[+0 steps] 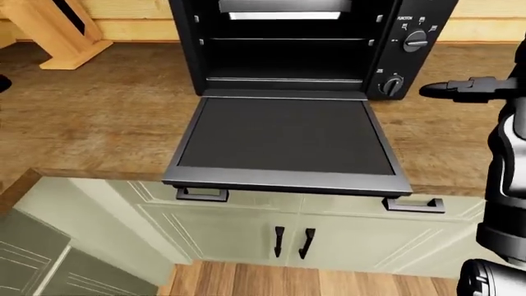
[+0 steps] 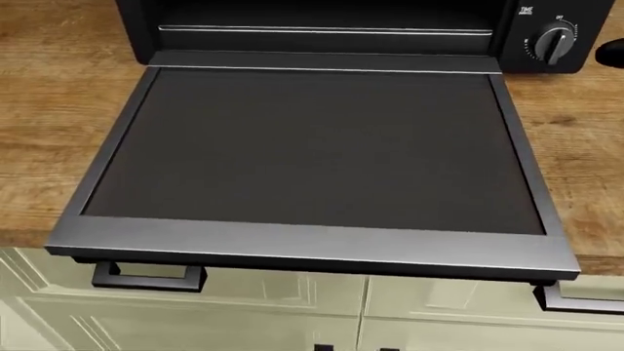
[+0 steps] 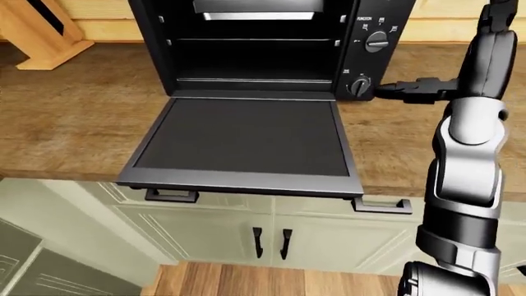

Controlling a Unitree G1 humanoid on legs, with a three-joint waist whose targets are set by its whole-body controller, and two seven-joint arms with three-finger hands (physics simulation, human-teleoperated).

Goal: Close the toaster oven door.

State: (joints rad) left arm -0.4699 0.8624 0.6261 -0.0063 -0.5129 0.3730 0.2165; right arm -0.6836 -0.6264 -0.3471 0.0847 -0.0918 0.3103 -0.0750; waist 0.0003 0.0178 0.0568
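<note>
Toaster oven door (image 1: 286,134), flat dark glass panel with grey metal frame, lies wide open and level, hinged at bottom of black toaster oven (image 1: 308,46). Long side runs left to right. Free edge sticks out past edge of brown wooden surface (image 1: 98,117), over pale green cabinet drawers (image 1: 328,231). Bare wood on both sides. Right robot hand (image 3: 411,90), black, beside lower knob (image 3: 359,86), not touching door; fingers spread or pressed together, cannot tell.
</note>
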